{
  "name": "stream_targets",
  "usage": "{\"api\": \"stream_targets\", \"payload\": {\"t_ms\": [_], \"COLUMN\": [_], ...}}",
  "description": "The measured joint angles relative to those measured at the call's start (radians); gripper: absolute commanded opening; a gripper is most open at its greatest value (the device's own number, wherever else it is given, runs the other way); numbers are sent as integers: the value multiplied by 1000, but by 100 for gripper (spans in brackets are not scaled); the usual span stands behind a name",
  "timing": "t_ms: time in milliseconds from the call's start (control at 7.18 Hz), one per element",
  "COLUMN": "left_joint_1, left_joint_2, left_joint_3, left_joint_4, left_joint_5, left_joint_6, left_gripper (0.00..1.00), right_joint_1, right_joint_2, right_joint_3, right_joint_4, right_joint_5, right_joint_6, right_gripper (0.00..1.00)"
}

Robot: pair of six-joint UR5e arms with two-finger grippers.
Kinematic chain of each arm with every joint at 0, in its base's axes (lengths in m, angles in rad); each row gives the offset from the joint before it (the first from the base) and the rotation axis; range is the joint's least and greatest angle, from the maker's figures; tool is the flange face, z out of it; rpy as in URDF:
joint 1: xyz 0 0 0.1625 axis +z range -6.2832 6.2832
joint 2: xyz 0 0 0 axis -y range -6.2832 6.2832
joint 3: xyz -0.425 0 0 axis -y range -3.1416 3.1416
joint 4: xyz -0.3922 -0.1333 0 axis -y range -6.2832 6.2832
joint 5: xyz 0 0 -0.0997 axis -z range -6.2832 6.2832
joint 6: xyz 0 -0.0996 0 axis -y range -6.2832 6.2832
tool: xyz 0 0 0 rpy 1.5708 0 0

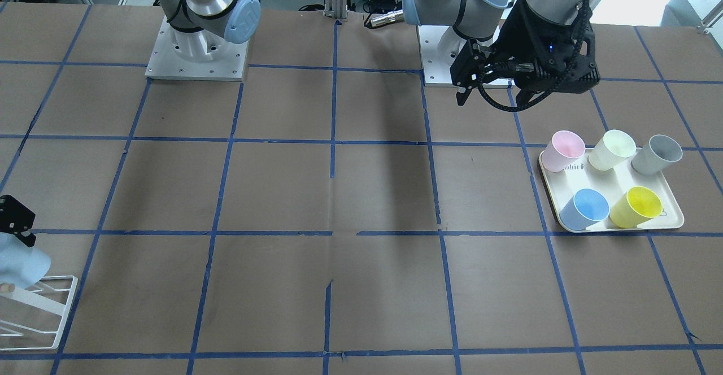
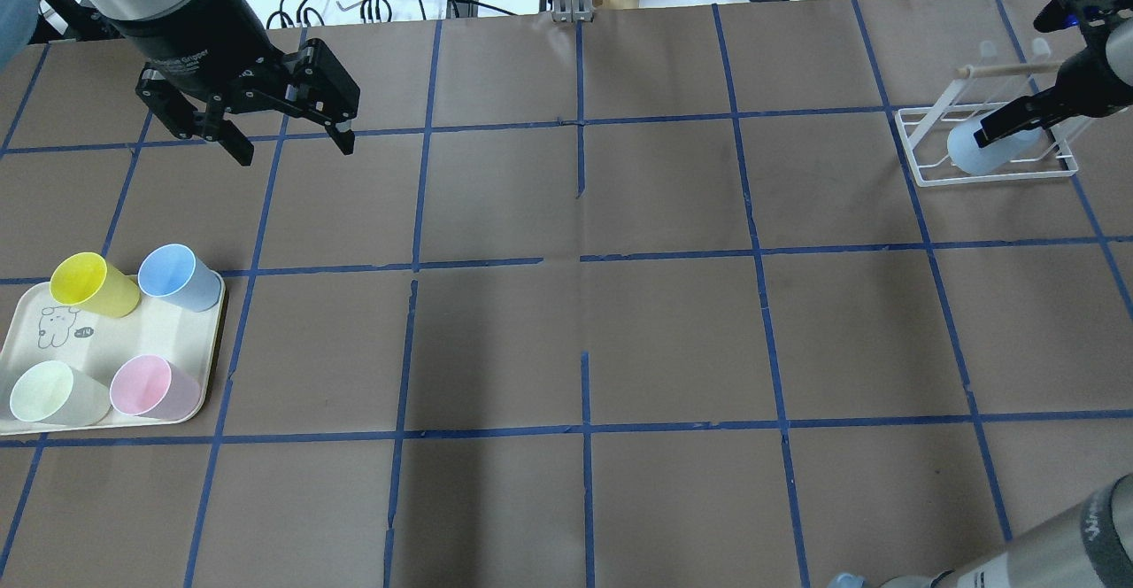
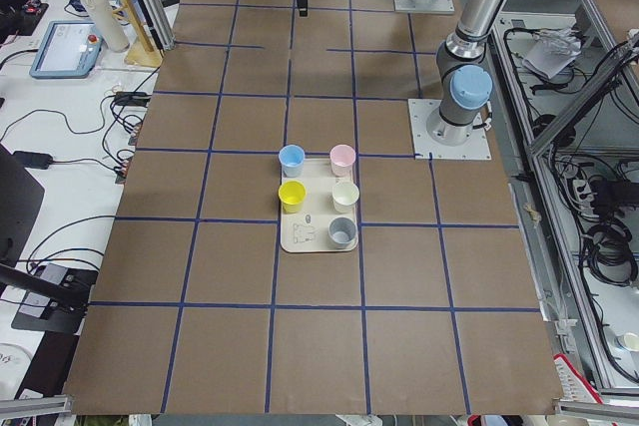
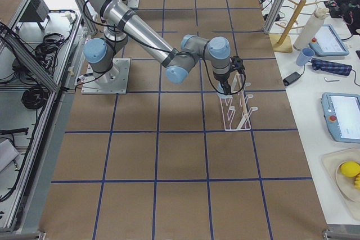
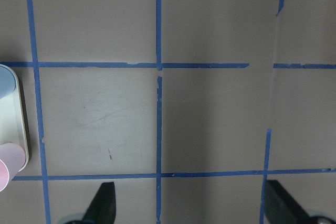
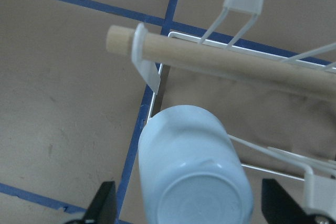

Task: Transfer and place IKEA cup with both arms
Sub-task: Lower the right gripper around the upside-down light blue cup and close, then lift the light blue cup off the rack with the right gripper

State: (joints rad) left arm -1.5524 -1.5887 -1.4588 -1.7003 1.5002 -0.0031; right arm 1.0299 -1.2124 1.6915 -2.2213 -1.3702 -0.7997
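The pale sky-blue IKEA cup [image 6: 194, 182] rests tilted on the white wire rack [image 2: 921, 141], its base towards the right wrist camera. It also shows in the overhead view [image 2: 969, 152] and at the left edge of the front view [image 1: 20, 262]. My right gripper [image 2: 1018, 123] is at the cup with its fingers [image 6: 102, 205] spread on both sides, a gap on each side, so it is open. My left gripper [image 2: 288, 141] hangs open and empty above the table, beyond the tray [image 2: 133, 340]. It also shows in the front view [image 1: 488, 98].
The cream tray [image 1: 615, 183] holds a deeper blue cup [image 1: 587, 208], a yellow cup [image 1: 641, 205], a pink cup [image 1: 565, 149], a pale green cup [image 1: 613, 148] and a grey cup [image 1: 658, 155]. The rack has a wooden dowel [image 6: 236, 66] above the cup. Blue tape lines cross the brown table.
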Motion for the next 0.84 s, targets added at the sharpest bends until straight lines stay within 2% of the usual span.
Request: {"api": "stream_targets", "payload": {"t_ms": [278, 418, 557, 835], "left_joint_1": [0, 0, 0, 1], "left_joint_2": [0, 0, 0, 2], "left_joint_3": [0, 0, 0, 0], "left_joint_4": [0, 0, 0, -4], "left_joint_5": [1, 1, 1, 3], "left_joint_6": [0, -1, -1, -3], "left_gripper": [100, 100, 100, 100], "right_joint_1": [3, 4, 4, 4], "right_joint_2": [2, 2, 3, 2], "right_joint_3": [-1, 0, 1, 0], "right_joint_4": [0, 1, 4, 12], "right_joint_5": [-5, -10, -13, -16], "right_joint_6": [-1, -3, -4, -4], "right_gripper": [95, 90, 76, 36]}}
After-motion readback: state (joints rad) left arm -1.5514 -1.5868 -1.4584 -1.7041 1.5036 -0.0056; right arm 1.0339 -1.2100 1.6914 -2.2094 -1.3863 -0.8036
